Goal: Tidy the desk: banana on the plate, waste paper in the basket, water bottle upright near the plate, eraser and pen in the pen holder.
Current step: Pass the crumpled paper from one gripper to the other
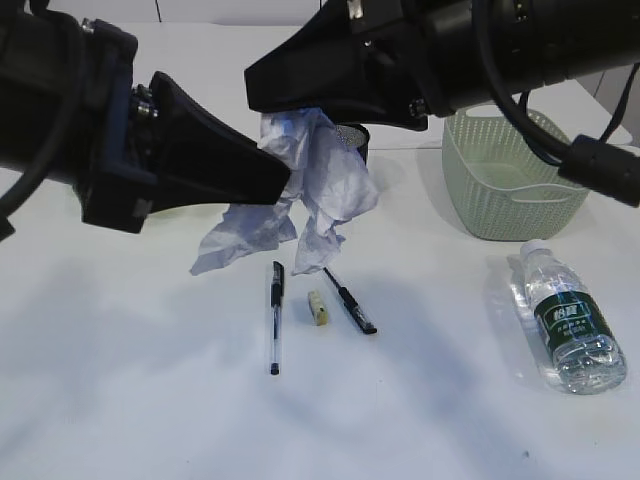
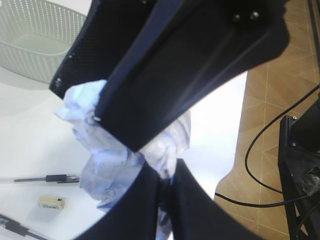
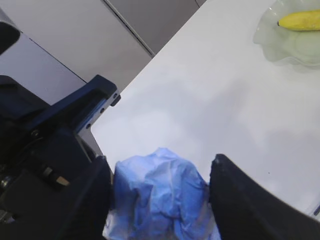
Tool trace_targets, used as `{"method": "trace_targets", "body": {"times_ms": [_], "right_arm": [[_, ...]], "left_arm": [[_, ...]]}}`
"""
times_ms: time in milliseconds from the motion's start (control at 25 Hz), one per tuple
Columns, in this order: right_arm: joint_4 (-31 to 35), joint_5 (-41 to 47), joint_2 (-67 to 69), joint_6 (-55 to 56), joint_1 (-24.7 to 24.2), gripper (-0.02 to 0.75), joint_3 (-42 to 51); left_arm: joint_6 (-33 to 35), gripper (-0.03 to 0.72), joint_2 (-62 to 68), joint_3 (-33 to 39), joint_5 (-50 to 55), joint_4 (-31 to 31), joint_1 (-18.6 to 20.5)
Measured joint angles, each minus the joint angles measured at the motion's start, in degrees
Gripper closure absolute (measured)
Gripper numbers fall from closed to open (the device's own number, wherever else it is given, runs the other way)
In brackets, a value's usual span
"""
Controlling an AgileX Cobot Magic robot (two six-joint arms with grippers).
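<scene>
We identify the setting as an indoor robot test room or lab. A plain white table (image 1: 120,400) carries office and household props. Beside the table, the left wrist view shows wood-pattern flooring (image 2: 270,110) with loose black cables (image 2: 260,150) and equipment. Behind the table stand grey wall panels (image 3: 100,30).

The white desk (image 1: 120,400) bears two pens (image 1: 275,318), eraser (image 1: 318,308), water bottle (image 1: 572,322), basket (image 1: 510,180), plate (image 3: 285,42).
</scene>
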Motion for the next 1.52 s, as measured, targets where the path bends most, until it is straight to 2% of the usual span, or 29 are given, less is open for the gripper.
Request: {"method": "trace_targets", "body": {"times_ms": [240, 320, 560, 760, 800, 880, 960, 1040, 1160, 1280, 1520], "right_arm": [[0.8, 1.1, 0.0, 0.0, 0.0, 0.505, 0.0], [0.8, 1.2, 0.0, 0.0, 0.0, 0.559, 0.0], [0.8, 1.4, 0.0, 0.0, 0.0, 0.672, 0.0], [0.8, 1.4, 0.0, 0.0, 0.0, 0.685, 0.0], [0.8, 1.4, 0.0, 0.0, 0.0, 0.685, 0.0], [0.7, 1.3, 0.0, 0.0, 0.0, 0.686, 0.0], [0.6, 0.9, 0.0, 0.0, 0.0, 0.687, 0.0], [0.5, 0.2, 0.0, 0.0, 0.0, 0.687, 0.0], [0.2, -0.1, 0.0, 0.0, 0.0, 0.687, 0.0], [0.2, 0.9, 0.0, 0.0, 0.0, 0.689, 0.0], [0.2, 1.4, 0.0, 0.0, 0.0, 0.689, 0.0]], "left_arm": [[0.9, 0.682, 0.0, 0.0, -0.2, -1.6, 0.0], [1.0, 0.682, 0.0, 0.0, -0.2, -2.0, 0.0], [1.2, 0.682, 0.0, 0.0, -0.2, -2.2, 0.0], [1.2, 0.658, 0.0, 0.0, -0.9, -2.2, -0.2], [1.2, 0.637, 0.0, 0.0, -1.1, -2.2, -0.2], [1.3, 0.548, 0.0, 0.0, -1.7, -2.3, -0.2], [1.3, 0.423, 0.0, 0.0, -1.8, -2.4, -0.2], [1.3, 0.267, 0.0, 0.0, -1.8, -2.6, -0.2], [1.3, 0.108, 0.0, 0.0, -2.3, -2.6, -0.2], [1.3, 0.061, 0.0, 0.0, -4.3, -1.9, -0.2], [1.3, 0.049, 0.0, 0.0, -8.3, -0.1, -0.2]]}}
